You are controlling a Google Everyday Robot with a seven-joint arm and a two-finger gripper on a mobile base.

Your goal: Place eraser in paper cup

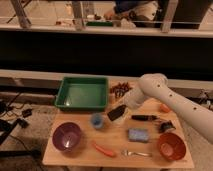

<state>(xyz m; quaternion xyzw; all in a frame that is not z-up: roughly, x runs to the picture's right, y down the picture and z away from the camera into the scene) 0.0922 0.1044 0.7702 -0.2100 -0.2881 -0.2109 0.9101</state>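
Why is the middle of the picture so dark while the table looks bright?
Camera view: light falls on the table and the white arm, while the wall behind lies in shadow; the eraser in the gripper, just right of the blue cup, shows only as a dark shape.

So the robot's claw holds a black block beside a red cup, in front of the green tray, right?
Not quite: it is a blue cup, not a red one. The camera view shows the gripper, shut on the black eraser, beside that blue cup, in front of the green tray.
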